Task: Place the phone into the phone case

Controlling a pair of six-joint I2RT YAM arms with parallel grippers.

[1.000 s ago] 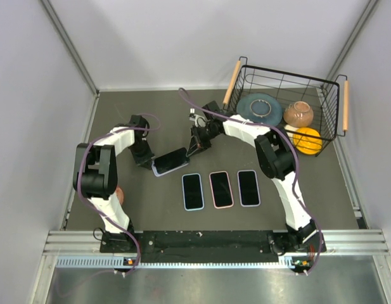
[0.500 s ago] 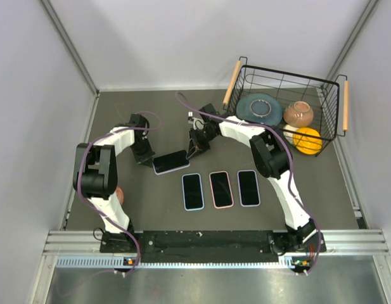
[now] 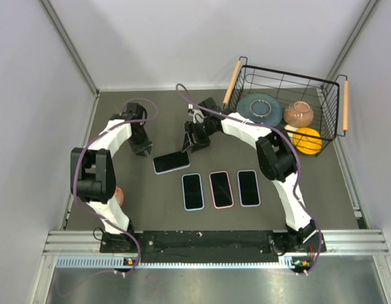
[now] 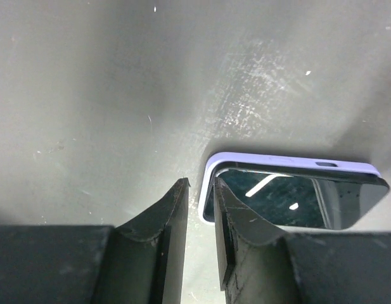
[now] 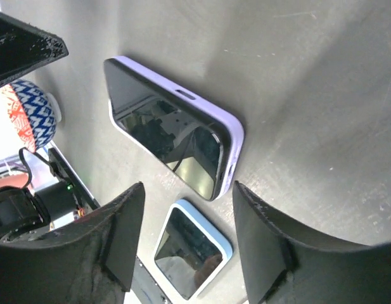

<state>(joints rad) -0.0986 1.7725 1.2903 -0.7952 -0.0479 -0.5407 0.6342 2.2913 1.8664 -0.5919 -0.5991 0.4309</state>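
The phone [image 3: 170, 161] lies not fully pressed into its lilac phone case [image 4: 290, 166] on the desk [image 3: 151, 202]. My left pincer [image 3: 143, 149] is almost closed, holding nothing, at the phone's 10 o'clock. My right pincer [image 3: 191, 140] is wide apart at its 1 o'clock.

The phone [image 3: 170, 162] lies on the surface [image 3: 151, 202], not fully seated in its case [image 4: 290, 164], mid-left. The left pincer [image 3: 142, 151] sits just off its left end, the right pincer [image 3: 191, 145] just off its right end. In front, three more phones [image 3: 221, 188] lie side by side. The basket [image 3: 281, 114] stands far right at the back, holding dishes [image 3: 260, 107].
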